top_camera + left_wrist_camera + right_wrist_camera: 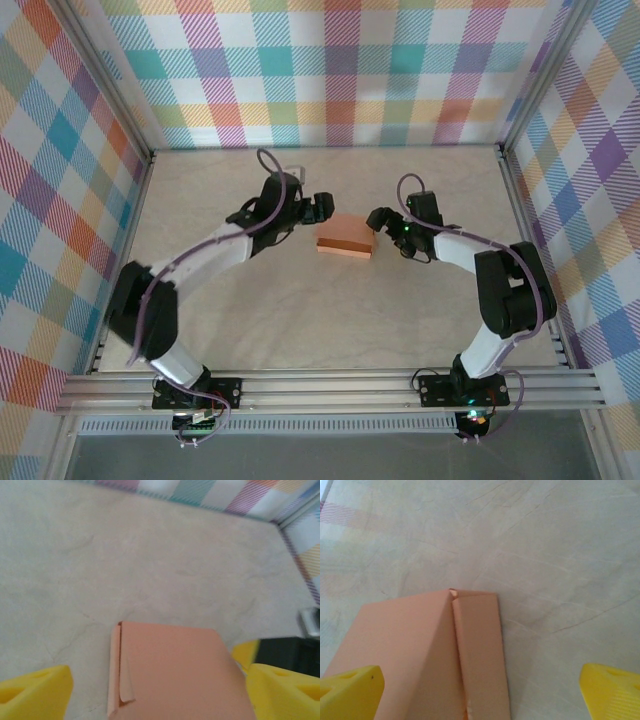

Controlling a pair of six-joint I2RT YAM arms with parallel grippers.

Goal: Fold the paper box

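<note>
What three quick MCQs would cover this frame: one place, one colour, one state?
1. Where is the paper box?
A. on the table, between the left gripper and the right gripper
B. against the far wall
C. on the near rail

2. What colour are the fingers?
A. black
B. yellow
C. blue

3. What state is the paper box in?
A. flat unfolded sheet
B. folded into a flat box
C. crumpled ball

Key:
1 A: the top view shows it mid-table with an arm tip on either side.
2 B: both wrist views show yellow tips.
3 B: a nearly closed top face and a side wall show.
</note>
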